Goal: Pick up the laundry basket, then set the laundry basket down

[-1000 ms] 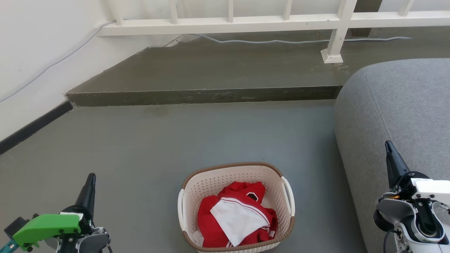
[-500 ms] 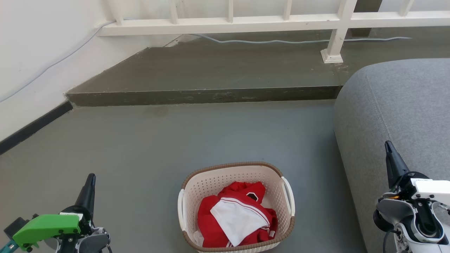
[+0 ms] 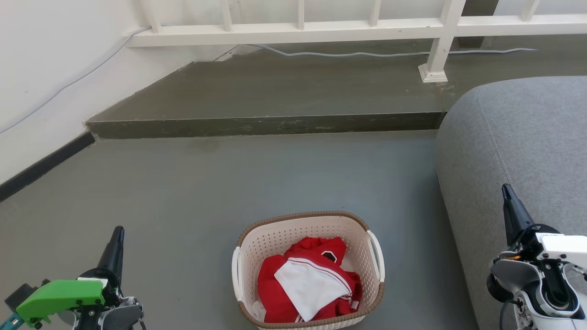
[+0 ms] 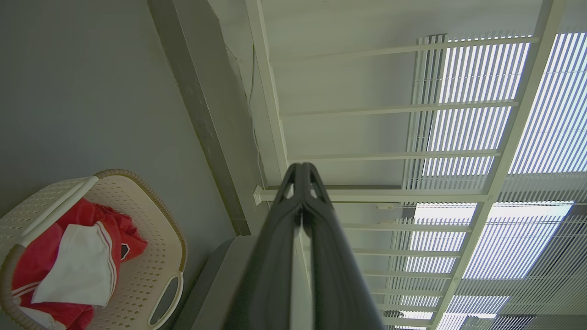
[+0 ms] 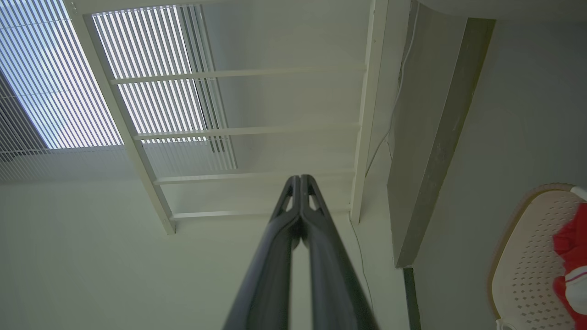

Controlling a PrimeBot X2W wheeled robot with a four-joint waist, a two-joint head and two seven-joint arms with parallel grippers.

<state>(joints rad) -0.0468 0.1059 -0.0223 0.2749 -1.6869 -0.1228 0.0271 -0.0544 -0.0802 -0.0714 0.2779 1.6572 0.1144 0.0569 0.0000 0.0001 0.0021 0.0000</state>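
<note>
The cream laundry basket (image 3: 275,238) with a brown woven-look rim and white side handles stands on the grey floor at the bottom centre of the head view, holding red and white clothes (image 3: 309,286). My left gripper (image 3: 119,230) is at the lower left, well clear of the basket, fingers pressed together and empty. My right gripper (image 3: 506,189) is at the lower right in front of the sofa, also shut and empty. The basket (image 4: 151,270) lies at the lower left of the left wrist view, beside the shut left gripper (image 4: 302,166). The basket (image 5: 523,266) sits at the right edge of the right wrist view, well clear of the right gripper (image 5: 300,177).
A grey sofa (image 3: 527,146) takes up the right side, close to the basket. A raised concrete step (image 3: 266,123) crosses the floor ahead, with a white railing (image 3: 321,30) and a cable beyond. A white wall (image 3: 41,68) runs along the left.
</note>
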